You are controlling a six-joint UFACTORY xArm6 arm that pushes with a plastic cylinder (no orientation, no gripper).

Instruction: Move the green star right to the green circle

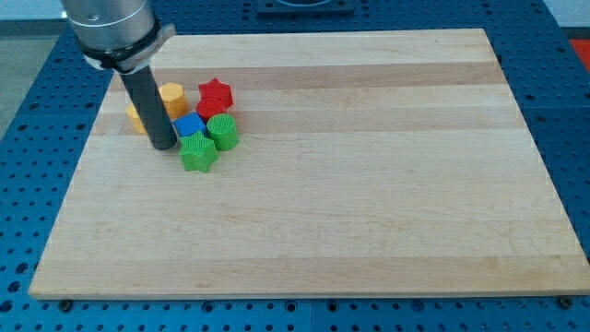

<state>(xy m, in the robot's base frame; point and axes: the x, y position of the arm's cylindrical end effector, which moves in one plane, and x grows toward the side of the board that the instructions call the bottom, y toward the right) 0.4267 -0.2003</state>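
The green star (pixel 197 153) lies on the wooden board (pixel 369 184) in the upper left. The green circle (pixel 223 132) is a green cylinder just up and right of the star, touching it or nearly so. My tip (pixel 163 146) is the lower end of the dark rod. It stands just left of the green star and next to the blue block (pixel 189 125).
A red star (pixel 215 95) sits above the green circle. An orange cylinder (pixel 171 97) is beside the rod, and another orange block (pixel 135 116) shows partly behind it. The board's edge gives onto a blue perforated table (pixel 37 138).
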